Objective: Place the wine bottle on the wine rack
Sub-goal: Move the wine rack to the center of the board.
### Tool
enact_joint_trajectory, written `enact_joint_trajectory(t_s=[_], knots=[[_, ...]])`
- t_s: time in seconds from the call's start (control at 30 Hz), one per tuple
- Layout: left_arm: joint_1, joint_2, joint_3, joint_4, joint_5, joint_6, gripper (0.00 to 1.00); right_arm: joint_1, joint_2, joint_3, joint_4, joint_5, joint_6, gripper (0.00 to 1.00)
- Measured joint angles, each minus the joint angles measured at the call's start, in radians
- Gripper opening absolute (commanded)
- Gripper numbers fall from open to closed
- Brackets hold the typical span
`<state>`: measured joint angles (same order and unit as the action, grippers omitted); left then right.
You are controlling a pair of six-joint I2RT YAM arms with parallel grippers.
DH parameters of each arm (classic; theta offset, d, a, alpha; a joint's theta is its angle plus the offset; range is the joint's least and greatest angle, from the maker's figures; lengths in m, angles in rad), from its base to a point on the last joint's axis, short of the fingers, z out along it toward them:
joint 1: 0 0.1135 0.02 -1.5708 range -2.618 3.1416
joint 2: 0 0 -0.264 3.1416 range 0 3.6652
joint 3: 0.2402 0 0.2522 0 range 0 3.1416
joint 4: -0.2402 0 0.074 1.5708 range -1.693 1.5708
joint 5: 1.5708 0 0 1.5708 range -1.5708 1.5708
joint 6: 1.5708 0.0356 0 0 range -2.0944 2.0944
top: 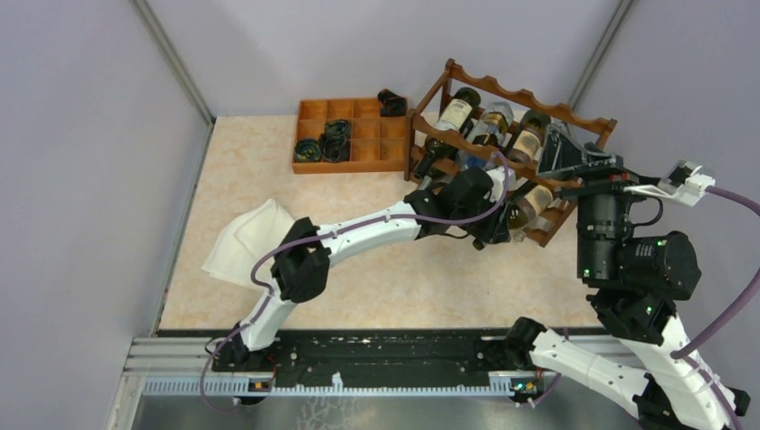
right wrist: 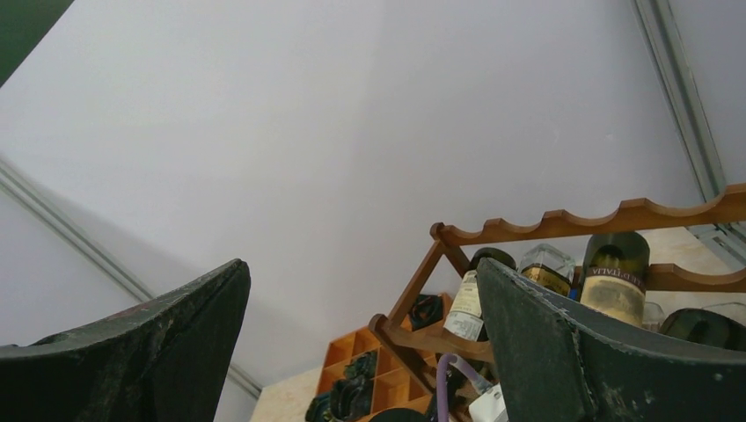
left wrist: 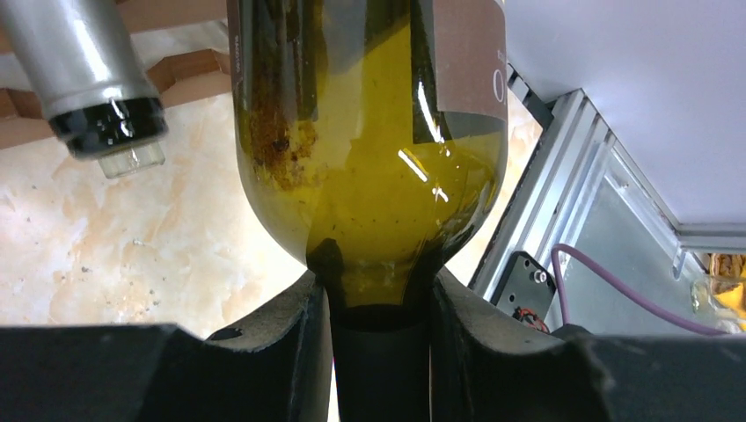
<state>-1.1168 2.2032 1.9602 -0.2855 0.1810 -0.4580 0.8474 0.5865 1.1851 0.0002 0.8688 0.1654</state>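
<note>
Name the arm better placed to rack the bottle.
Left. The left gripper is shut on the wine bottle at its neck, by the wine rack; the right gripper stands open and empty.

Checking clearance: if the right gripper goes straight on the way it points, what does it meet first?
Likely the wall, which shows between the open jaws of the right gripper. The rack sits just below that line; depth is unclear.

Your counter (top: 376,287): wine rack (top: 520,94) back right, bottles (top: 457,112) lying in its tiers; tray (top: 349,167) just left of the rack; cloth (top: 246,240) front left, well apart.
</note>
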Motion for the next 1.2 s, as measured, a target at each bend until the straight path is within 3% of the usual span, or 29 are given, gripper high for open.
enact_joint_trajectory(t_s=[0.37,0.9,1.07,1.2], knots=[[0.000,0.126,0.209,-0.061,-0.033,-0.030,0.00,0.000,-0.029,-0.005,0.000,-0.009,0.014,0.98],[0.000,0.214,0.299,0.026,-0.049,-0.203,0.00,0.000,-0.051,-0.021,-0.008,-0.022,0.018,0.98],[0.000,0.251,0.327,0.074,-0.050,-0.238,0.00,0.022,-0.052,-0.021,-0.008,0.025,-0.053,0.97],[0.000,0.260,0.332,0.092,-0.048,-0.250,0.00,0.148,-0.052,-0.022,0.030,0.122,-0.200,0.92]])
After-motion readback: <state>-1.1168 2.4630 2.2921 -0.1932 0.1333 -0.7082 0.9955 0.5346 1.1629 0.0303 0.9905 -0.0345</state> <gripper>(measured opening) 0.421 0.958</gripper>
